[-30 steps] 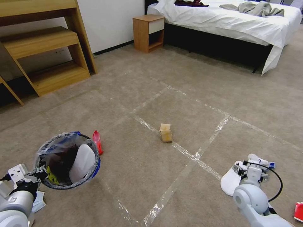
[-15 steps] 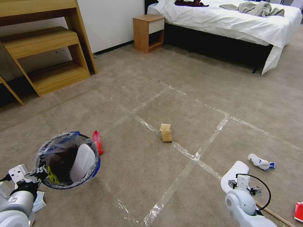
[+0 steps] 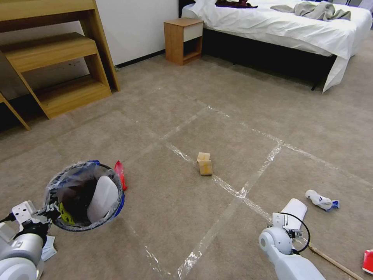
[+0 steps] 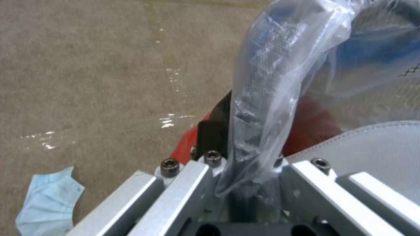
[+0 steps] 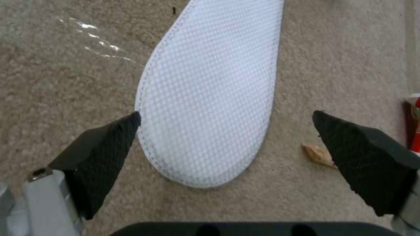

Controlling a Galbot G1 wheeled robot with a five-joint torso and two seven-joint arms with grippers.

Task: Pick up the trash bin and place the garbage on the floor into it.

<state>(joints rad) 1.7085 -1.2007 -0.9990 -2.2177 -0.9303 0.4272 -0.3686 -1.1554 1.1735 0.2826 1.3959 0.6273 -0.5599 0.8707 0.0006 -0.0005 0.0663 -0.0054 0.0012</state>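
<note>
**Bin held, one slipper in, second slipper lined up**

- Trash bin (image 3: 83, 200): held off the floor at robot's left. Left hand (image 4: 245, 183) clamped on rim and crinkled plastic liner (image 4: 280, 82). Red wrapper on floor and blue band show through liner in left wrist view.
- Inside bin: one white slipper (image 3: 101, 198) standing on edge against the wall; a yellow-and-black scrap near the rim, type can't tell.
- Right hand (image 5: 227, 147): low over floor (image 3: 186, 97), pads spread wide, nothing held. Second white slipper (image 5: 210, 95) lies flat between the pads; one pad (image 5: 105, 150) looks just at its edge, the other apart.
- Left on floor: tan paper bag (image 3: 204, 163) on a tape strip, centre; red wrapper (image 3: 120, 174) just beside bin; rolled white-and-blue item (image 3: 321, 200) near right arm; wooden stick (image 3: 334, 262); red item (image 3: 367, 261) at frame edge; blue mask (image 4: 46, 198) under left arm.
- Progress (est.): bin pickup done; at least two pcs collected, approx. seven still out. Early-to-mid stage. Step in hand looks like the grasp on slipper no. 2.
- Labels/writing: none legible on any item.
</note>
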